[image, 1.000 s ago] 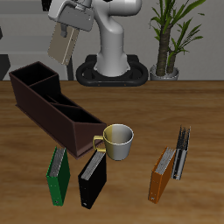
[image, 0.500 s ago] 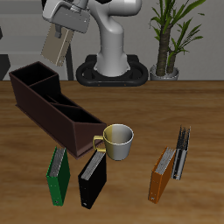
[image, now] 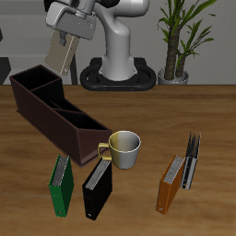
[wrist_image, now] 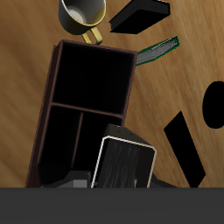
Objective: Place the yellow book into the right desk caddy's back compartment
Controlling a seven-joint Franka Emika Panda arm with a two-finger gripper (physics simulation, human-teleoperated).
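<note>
While the gripper (image: pixel 72 25) hangs high over the far end of the table, its fingers are clamped on the top of the yellow book (image: pixel 61 55), which dangles below them, tilted rather than plumb, with its long axis running down toward the caddy (image: pixel 57 116). The book is in the air, clear of everything; its lower edge hovers above the caddy's far end, apart from the rim. In the wrist view the book (wrist_image: pixel 124 163) shows edge-on, with the caddy's (wrist_image: pixel 53 98) dark compartments open beneath it and the dividers plain to see.

What the coming move seems to turn on is that the back compartment lies nearly straight below the book, so the path is mostly downward. The book's tilt probably has to be matched to the narrow slot, or its lower corner may catch a wall or divider.

Nearer the front edge stand a mug (image: pixel 123 148), a green book (image: pixel 61 185), a black book (image: pixel 97 188), an orange book (image: pixel 171 183) and a dark grey book (image: pixel 192 159), all well apart from the gripper. A potted plant (image: pixel 176 37) stands beside the robot's base.
</note>
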